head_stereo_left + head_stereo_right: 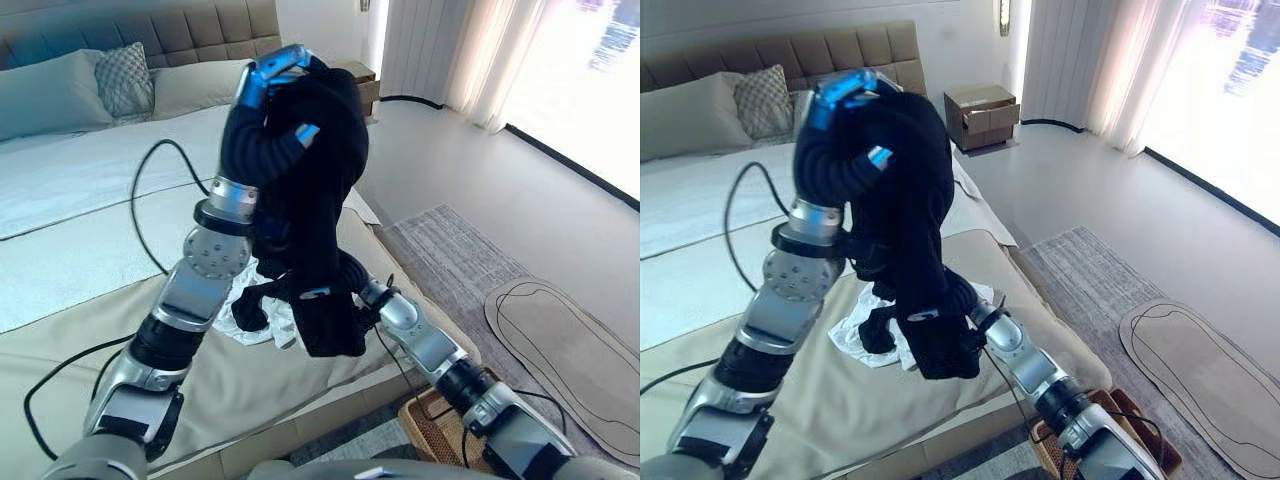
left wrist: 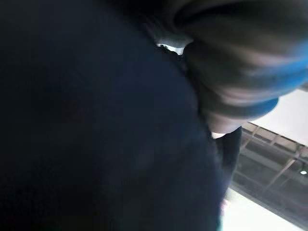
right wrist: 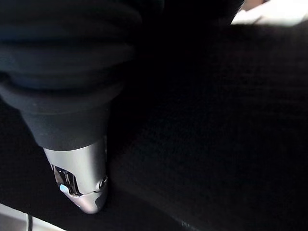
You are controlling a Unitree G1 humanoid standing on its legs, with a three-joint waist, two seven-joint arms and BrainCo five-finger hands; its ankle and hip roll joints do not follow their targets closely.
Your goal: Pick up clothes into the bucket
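Bedroom: limp black garment (image 1: pixel 325 200), seemingly knit.

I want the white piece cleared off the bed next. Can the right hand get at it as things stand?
Probably not yet. The black garment hangs from the raised left hand down over the right hand, between it and the white cloth on the bed.

black garment (image 1: pixel 320 190) draping both arms, bed (image 1: pixel 90 270) beneath, open floor (image 1: pixel 500 180) rightward
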